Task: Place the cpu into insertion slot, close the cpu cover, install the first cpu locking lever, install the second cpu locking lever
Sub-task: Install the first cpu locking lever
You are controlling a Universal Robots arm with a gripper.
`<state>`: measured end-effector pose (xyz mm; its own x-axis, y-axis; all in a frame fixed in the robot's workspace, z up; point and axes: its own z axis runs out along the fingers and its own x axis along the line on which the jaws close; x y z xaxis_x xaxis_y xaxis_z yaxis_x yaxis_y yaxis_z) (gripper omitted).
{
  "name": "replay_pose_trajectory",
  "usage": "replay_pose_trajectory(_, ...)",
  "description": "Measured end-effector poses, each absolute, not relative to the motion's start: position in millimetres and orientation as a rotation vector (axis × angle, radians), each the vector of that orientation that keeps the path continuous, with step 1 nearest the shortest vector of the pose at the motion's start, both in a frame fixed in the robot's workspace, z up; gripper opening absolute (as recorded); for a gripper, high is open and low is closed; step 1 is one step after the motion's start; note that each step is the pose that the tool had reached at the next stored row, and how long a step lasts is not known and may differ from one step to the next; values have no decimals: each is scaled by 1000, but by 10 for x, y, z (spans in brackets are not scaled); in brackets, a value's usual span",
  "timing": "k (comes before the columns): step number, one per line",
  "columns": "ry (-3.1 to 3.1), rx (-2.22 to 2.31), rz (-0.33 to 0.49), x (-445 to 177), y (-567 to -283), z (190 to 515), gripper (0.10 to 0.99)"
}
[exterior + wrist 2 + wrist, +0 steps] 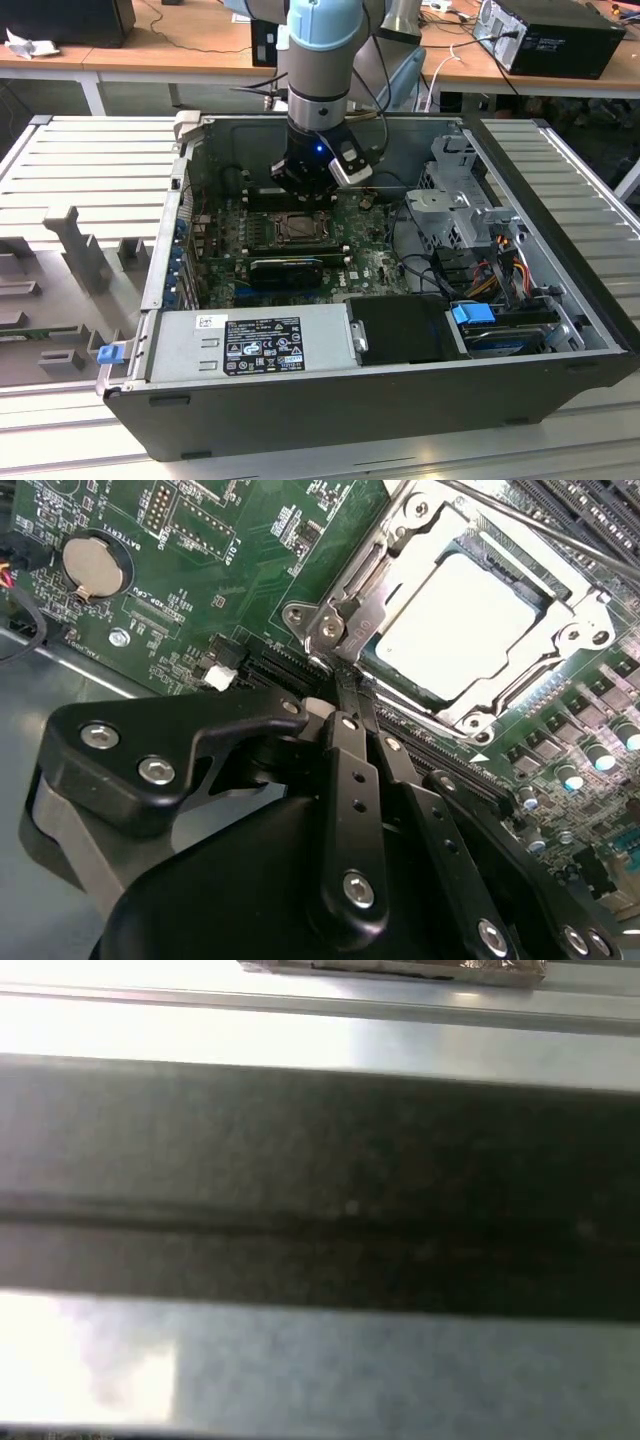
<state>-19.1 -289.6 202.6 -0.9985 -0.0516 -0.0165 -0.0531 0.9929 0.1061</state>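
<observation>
We see the hand [345, 685] clenched, fingers pressed together, empty, just beside the slot [470, 620]. The cpu [455, 625] sits in it, cover [400, 555] closed around it.

The flat square cpu [462, 628] is showing a pale silver-white metal top inside the shiny silvery metal cpu cover [385, 555], with the green printed circuit board [225, 580] speckled with tiny white markings around them. The black jointed gripper [352, 705] is carrying bright silver screw heads, and the robot arm [320, 45] is showing light blue and grey.
</observation>
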Motion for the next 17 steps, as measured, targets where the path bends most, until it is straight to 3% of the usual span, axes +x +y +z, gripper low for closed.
replay_pose_trajectory(4,3123,-82,166,-191,-2896,2178,106)
replay_pose_trajectory(17,3123,-82,166,-191,-2953,2179,106)
